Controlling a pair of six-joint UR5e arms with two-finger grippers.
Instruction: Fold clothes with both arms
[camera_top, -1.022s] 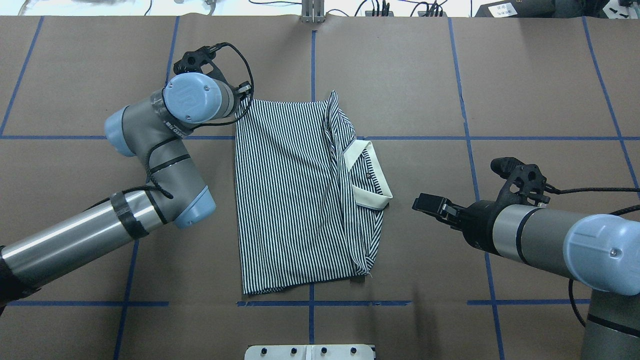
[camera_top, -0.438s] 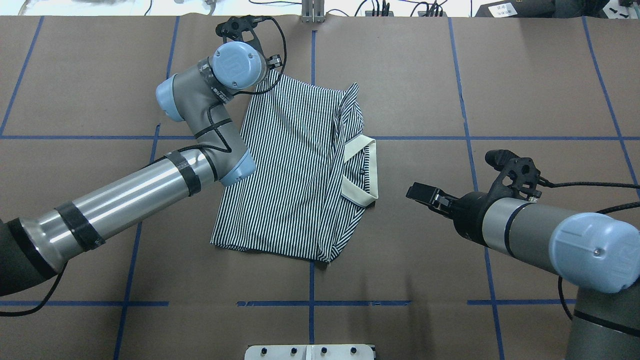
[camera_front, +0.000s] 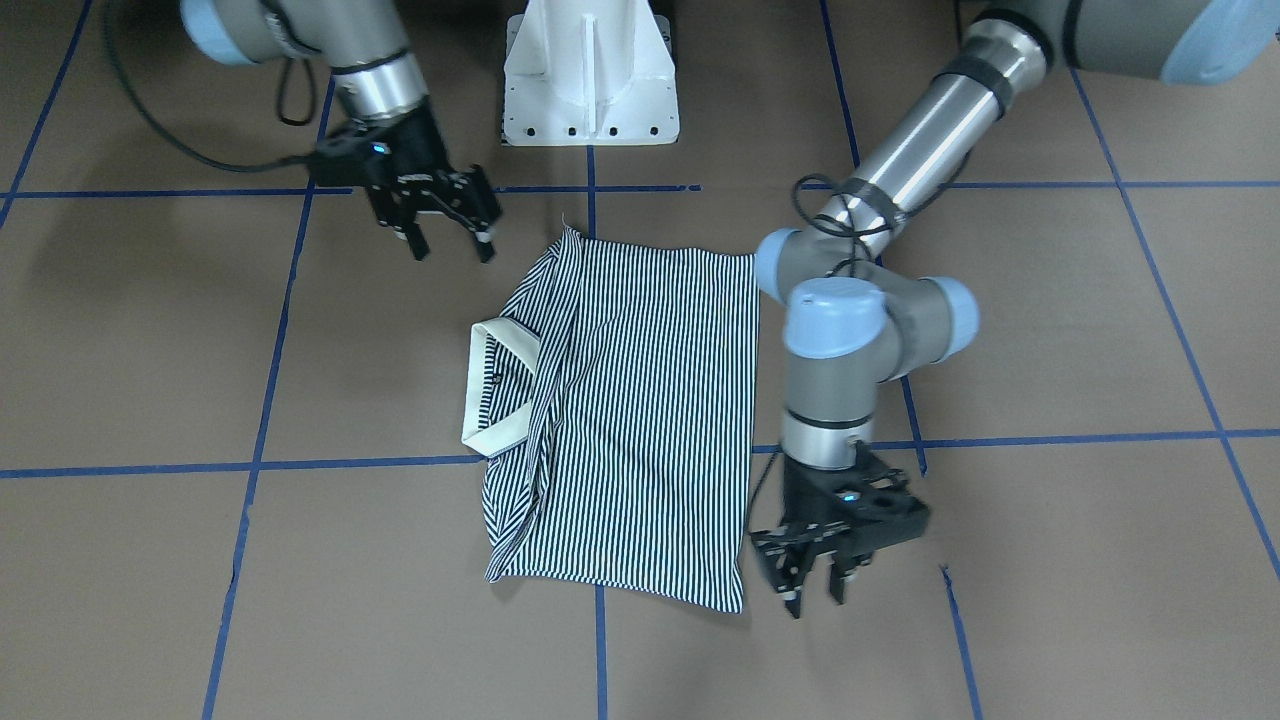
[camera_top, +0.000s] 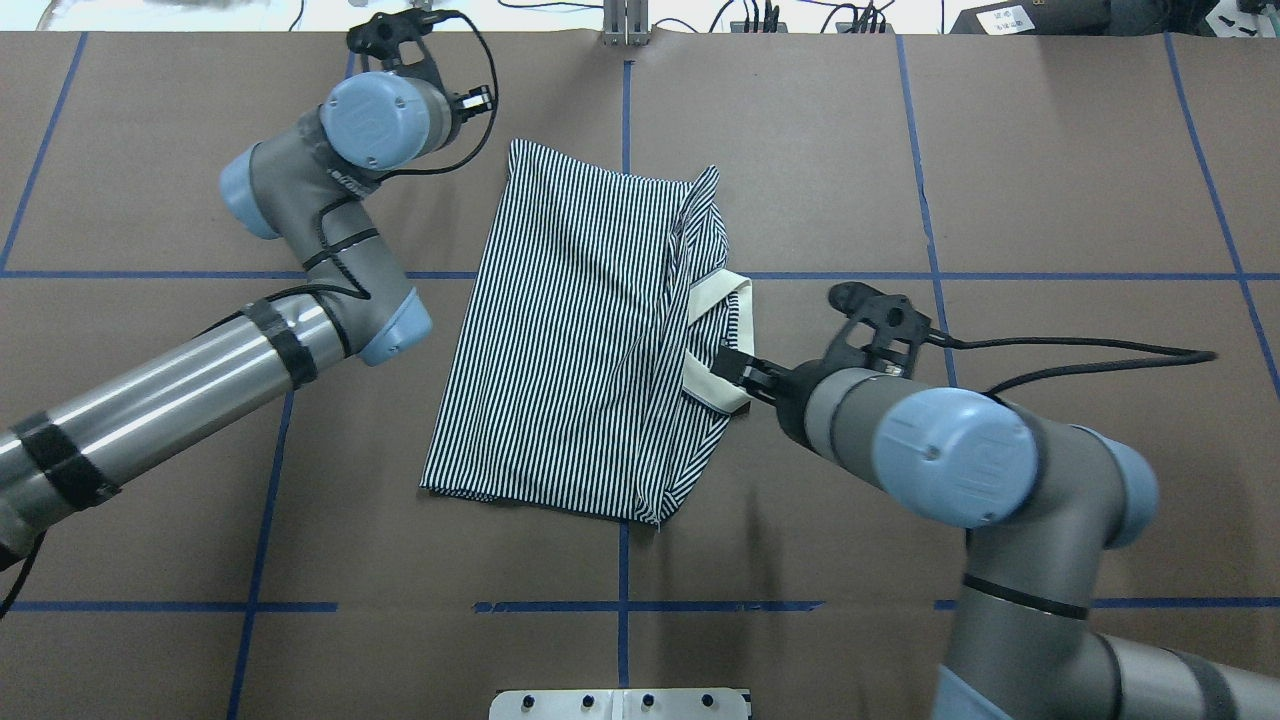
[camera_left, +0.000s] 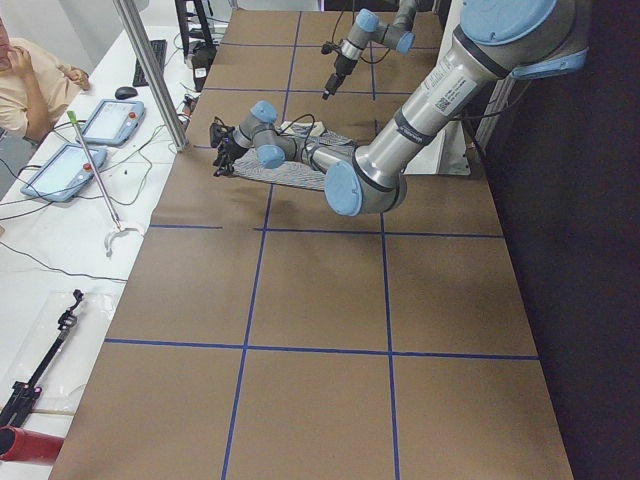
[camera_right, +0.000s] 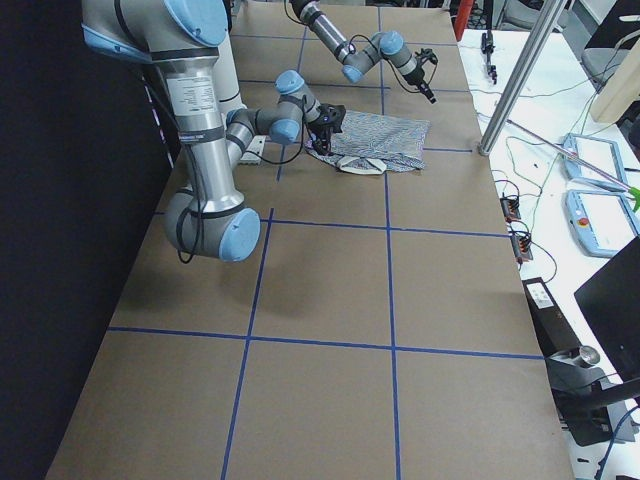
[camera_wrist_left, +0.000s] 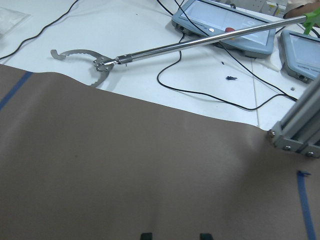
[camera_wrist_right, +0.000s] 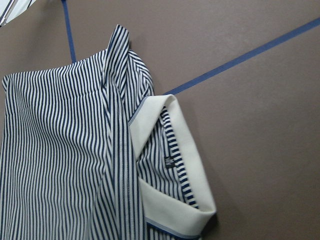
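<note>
While my left gripper (camera_front: 815, 590) hangs with its fingers spread and nothing between them, the striped polo shirt (camera_top: 580, 330) lies folded flat on the brown table (camera_top: 1050, 150). One corner of the shirt sits just beside those fingers (apart from them, as far as I can tell). My right gripper (camera_front: 453, 248) is spread wide too, raised off the table, with the shirt's cream collar (camera_wrist_right: 150, 130) just below and ahead of it. Blue tape lines (camera_top: 1000, 276) cross the table under both.
</note>
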